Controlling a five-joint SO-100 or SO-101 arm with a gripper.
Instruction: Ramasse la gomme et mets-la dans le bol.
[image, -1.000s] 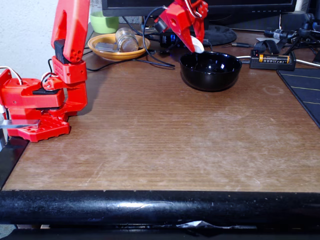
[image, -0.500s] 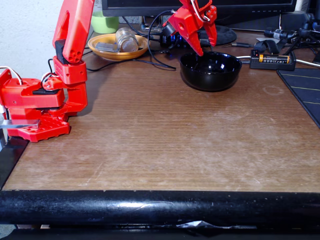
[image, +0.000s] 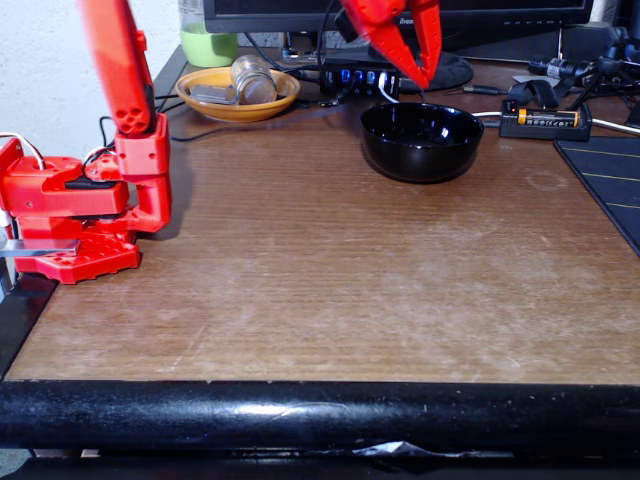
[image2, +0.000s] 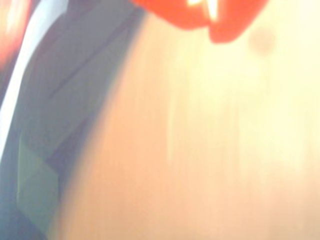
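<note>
overhead, empty fingers (image: 424, 78) above bowl (image: 421, 141).

text: none legible | battery (image: 548, 117): print too small | monitor (image: 400, 10): logo unreadable

The fixed view faces the table (image: 330, 270) from its front edge; the blurred wrist view looks closely at tabletop.

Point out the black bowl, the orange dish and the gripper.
black bowl (image: 420, 155): fixed view, front outer wall.
orange dish (image: 238, 110): fixed view, front rim.
gripper (image: 419, 76): fixed view, between the tips of the jaws, above the bowl.
</note>
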